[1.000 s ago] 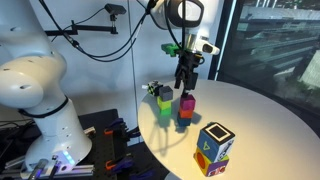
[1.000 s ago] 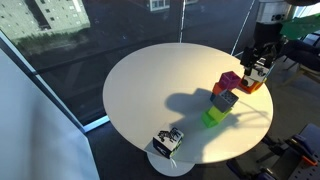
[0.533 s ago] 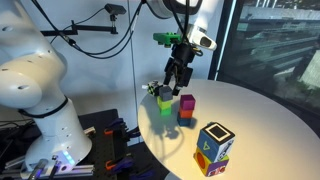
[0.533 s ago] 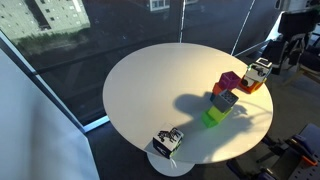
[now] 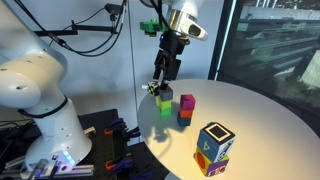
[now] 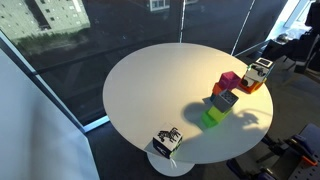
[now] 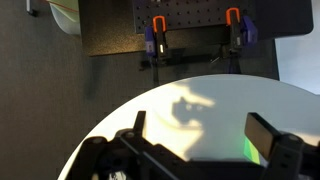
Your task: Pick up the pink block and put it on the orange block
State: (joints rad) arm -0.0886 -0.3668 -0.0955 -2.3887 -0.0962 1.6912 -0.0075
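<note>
The pink block (image 5: 187,102) sits on top of the orange block (image 5: 185,115) on the round white table (image 5: 250,115). Both also show in an exterior view, pink (image 6: 231,79) above orange (image 6: 219,90). My gripper (image 5: 162,86) hangs in the air to the left of the stack, above the lime-green cube (image 5: 164,104), apart from the pink block. In the wrist view my gripper (image 7: 200,135) is open and empty over the table, with a sliver of the green cube (image 7: 252,150) by one finger.
A larger multicoloured patterned cube (image 5: 215,146) stands near the table's front edge; it also shows in an exterior view (image 6: 258,73). A grey cube (image 6: 225,100) is on top of the green cube (image 6: 212,118). A small black-and-white object (image 6: 167,140) lies at the table's rim.
My gripper has risen off the pink block and moved up and away from the stack, partly leaving one exterior view. The pink block stays on the orange block.
</note>
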